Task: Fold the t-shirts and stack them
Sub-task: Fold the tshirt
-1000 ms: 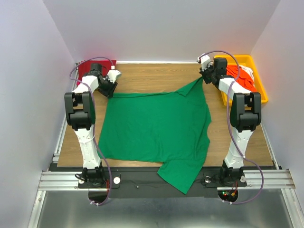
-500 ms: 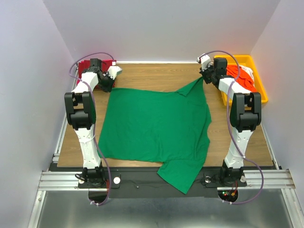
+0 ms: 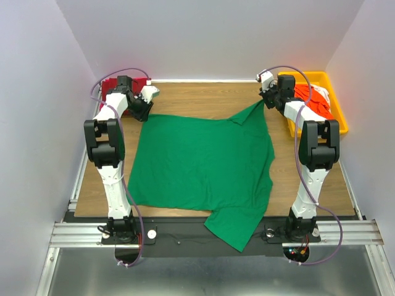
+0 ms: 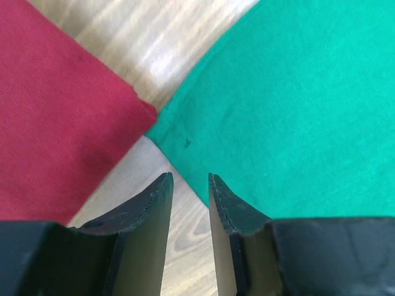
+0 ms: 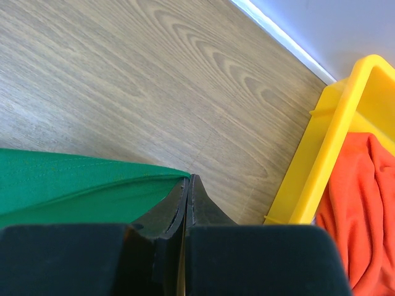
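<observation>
The bright green t-shirt [image 3: 203, 163] lies spread flat over the middle of the table, one sleeve hanging over the near edge. My right gripper [image 3: 266, 103] is shut on its far right corner [image 5: 74, 185] and holds it slightly off the wood; the jaws [image 5: 188, 179] meet on the cloth edge. My left gripper [image 3: 144, 110] hovers open just beyond the shirt's far left corner [image 4: 185, 139], and bare wood shows between its fingertips [image 4: 190, 177]. A dark red t-shirt [image 3: 111, 86] lies folded at the far left corner, to the left [image 4: 55, 117] of the left gripper.
A yellow plastic tray [image 3: 338, 114] stands at the far right, holding an orange-red t-shirt [image 3: 308, 98] and some white cloth [image 3: 321, 91]. The tray's rim [image 5: 327, 142] is close to the right of my right gripper. White walls enclose the table on three sides.
My left gripper has drawn back toward the far left, and the shirt's far left corner now lies a little farther back, flat and free. The right arm has not moved.
</observation>
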You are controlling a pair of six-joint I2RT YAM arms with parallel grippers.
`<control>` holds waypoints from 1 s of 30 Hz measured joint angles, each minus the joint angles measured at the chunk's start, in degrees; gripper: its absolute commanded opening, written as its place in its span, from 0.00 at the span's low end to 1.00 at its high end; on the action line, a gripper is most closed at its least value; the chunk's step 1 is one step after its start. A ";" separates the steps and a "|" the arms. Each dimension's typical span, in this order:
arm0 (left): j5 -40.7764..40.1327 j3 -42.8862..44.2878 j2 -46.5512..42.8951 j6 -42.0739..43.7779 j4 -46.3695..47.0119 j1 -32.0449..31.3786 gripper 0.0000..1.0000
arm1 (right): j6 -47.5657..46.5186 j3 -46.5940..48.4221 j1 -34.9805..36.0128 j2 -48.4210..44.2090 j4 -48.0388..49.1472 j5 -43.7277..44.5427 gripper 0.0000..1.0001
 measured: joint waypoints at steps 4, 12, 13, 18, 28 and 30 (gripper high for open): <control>1.51 3.43 1.44 0.98 -0.37 -0.22 0.41 | 0.00 0.00 0.00 0.00 0.00 0.00 0.00; 2.43 9.49 4.22 5.51 -3.32 -1.62 0.41 | 0.00 0.00 0.00 0.26 0.04 0.15 0.01; 2.43 9.73 4.39 5.99 -3.45 -1.64 0.41 | 0.00 0.00 0.00 0.33 0.00 0.17 0.01; 2.19 12.92 7.96 7.93 -5.03 -3.19 0.41 | 0.00 0.00 0.00 0.42 0.02 0.24 0.01; -1.16 15.85 12.57 10.23 -5.84 -4.74 0.39 | -0.17 0.00 0.00 1.11 0.00 1.05 0.01; -1.88 15.85 12.61 10.58 -5.86 -4.74 0.40 | -0.22 0.00 0.00 1.11 0.04 1.09 0.01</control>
